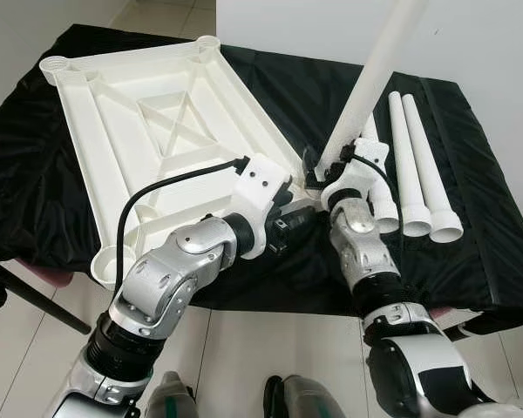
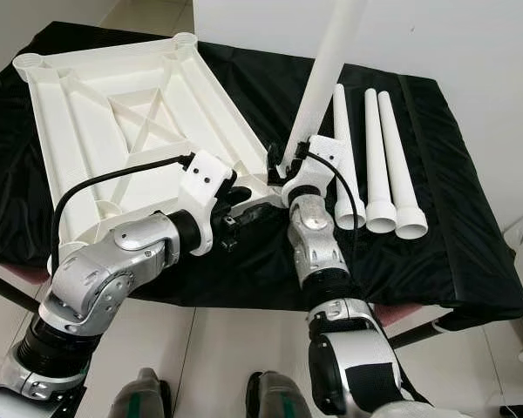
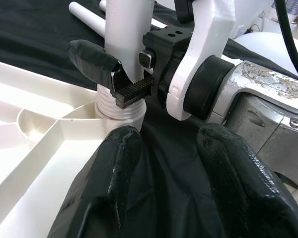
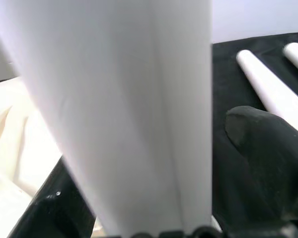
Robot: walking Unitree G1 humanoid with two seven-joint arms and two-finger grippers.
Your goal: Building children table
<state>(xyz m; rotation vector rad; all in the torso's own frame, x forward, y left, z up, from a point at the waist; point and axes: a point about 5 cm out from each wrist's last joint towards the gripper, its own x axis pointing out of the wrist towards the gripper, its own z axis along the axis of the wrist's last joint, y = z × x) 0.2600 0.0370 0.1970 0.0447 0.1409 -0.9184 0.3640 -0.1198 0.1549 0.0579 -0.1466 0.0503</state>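
White plastic table leg [image 1: 379,65] stands near upright, threaded end in the corner socket of the white ribbed tabletop [image 1: 148,131]; my right pincer [image 3: 131,74] is open around it just above, left pincer [image 3: 179,183] spread beside.

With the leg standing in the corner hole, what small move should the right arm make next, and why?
Probably turn the leg further into the corner socket. The right gripper is open around the leg just above its threaded end, and some threads show above the tabletop, so it seems not fully seated. The left gripper is open beside it.
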